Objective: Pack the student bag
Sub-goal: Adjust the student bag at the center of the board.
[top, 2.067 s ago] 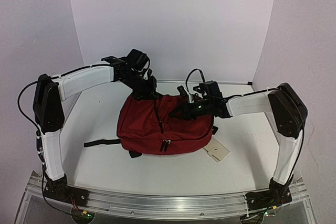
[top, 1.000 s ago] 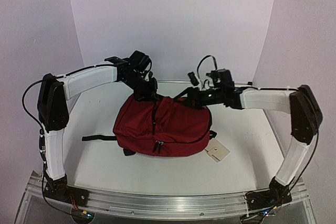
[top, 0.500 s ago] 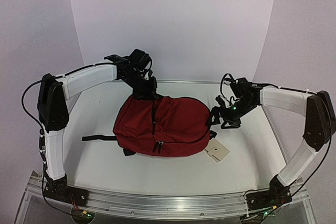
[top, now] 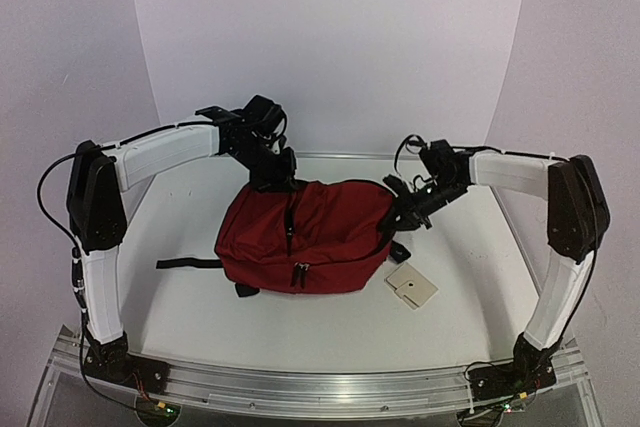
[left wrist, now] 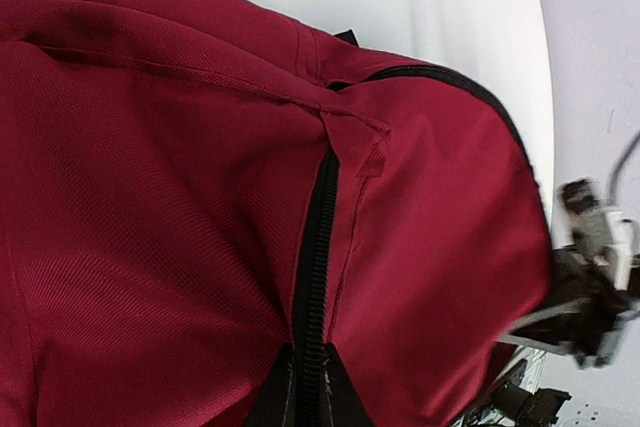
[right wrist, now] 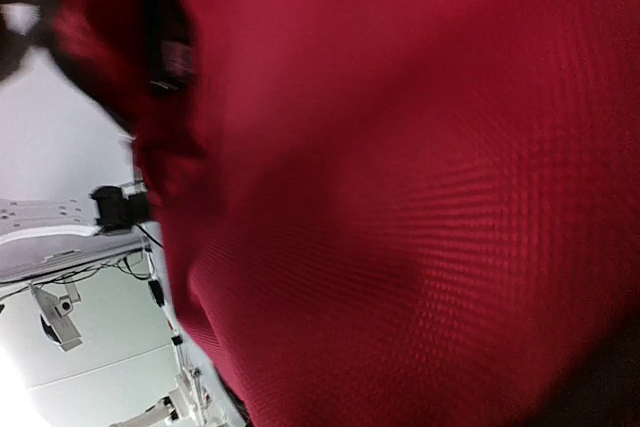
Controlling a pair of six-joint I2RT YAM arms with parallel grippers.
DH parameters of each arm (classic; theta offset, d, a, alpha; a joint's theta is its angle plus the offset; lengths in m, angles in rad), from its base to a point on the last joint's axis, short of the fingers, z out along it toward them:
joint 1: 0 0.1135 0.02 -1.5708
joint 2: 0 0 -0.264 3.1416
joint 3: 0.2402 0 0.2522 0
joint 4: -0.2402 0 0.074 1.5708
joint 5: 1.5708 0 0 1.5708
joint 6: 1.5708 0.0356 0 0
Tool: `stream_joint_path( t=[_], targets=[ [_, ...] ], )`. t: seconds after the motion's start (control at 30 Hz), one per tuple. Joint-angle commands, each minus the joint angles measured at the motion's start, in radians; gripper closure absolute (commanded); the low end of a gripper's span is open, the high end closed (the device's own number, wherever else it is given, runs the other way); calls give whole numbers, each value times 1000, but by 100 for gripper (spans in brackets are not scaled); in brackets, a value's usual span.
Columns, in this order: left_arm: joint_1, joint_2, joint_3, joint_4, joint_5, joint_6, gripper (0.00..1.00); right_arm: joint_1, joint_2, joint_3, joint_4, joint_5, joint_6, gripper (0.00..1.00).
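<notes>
As it lies, the student bag (top: 305, 237) runs left-right

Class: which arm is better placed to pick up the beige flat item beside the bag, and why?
Right, probably. The right gripper sits at the right end of the student bag, close to the beige flat item on that side. The left gripper is at the bag's far edge, with the bag between.

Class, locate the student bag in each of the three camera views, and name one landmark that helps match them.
Top external: the student bag lies mid-picture.
Left wrist: the bag fills nearly the whole frame.
Right wrist: the bag, blurred, fills centre and right.
Landmark: the black zipper, visible in the top and left wrist views only.
</notes>
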Motion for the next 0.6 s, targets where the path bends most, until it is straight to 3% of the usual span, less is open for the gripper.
stream_joint_path(
  t=[0.0, 0.2, 0.3, 0.43, 0.57],
  targets=[
    [-1, -120, -18, 34, -42, -15, 93, 3, -197, 247, 70, -75, 11, 100],
    [2, -176, -6, 5, -130, -11, 91, 10, -238, 501, 243, -77, 219, 100],
    [3, -208, -11, -44, -240, -47, 89, 50, -206, 635, 245, -68, 236, 100],
    [5, -274, -102, -76, -317, -103, 86, 114, -177, 717, 102, -25, 116, 100],
    [6, -366, -264, 2, -298, -147, 83, 200, -169, 758, -71, 82, -101, 100]
  ],
)
